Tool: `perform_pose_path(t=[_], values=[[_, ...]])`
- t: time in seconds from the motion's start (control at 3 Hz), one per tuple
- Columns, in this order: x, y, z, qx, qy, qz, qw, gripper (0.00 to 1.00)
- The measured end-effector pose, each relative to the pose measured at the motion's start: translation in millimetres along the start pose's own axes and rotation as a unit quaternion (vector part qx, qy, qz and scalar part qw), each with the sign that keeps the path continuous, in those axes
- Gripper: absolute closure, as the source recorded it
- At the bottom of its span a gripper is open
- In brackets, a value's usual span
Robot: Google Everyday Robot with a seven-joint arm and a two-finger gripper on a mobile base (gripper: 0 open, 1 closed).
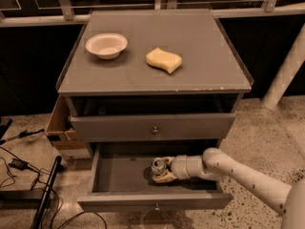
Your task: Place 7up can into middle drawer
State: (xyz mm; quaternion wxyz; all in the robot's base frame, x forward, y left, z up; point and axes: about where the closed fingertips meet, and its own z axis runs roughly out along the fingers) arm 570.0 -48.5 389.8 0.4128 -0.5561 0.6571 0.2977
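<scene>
inside grey middle drawer (114, 175), end effector (162, 172) clasps silver-topped 7up can (157, 164).

Likely a lab or test space: speckled concrete floor (267, 128), loose cables (14, 162), cardboard box (59, 128), grey cabinet tabletop (200, 56); gripper (162, 173) inside the open middle drawer (119, 175).

- 7up can (158, 164) — a small can with its silver top and pull tab facing up, sitting low in the frame just right of centre, inside the open drawer towards its right half, right against the gripper's tip.
- middle drawer (119, 202) — wide, shallow and grey, pulled out at the bottom of the frame, plain floor showing left of the can.
- gripper (163, 173) — reaches in from the right, low over the drawer floor.
</scene>
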Motion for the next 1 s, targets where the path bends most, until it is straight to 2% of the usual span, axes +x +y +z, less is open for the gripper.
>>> perform_pose_path(t=[0.67, 1.0], values=[[0.0, 0.1, 0.1, 0.0, 0.0, 0.0, 1.0, 0.0], [-0.1, 0.1, 0.2, 0.0, 0.0, 0.0, 1.0, 0.0]])
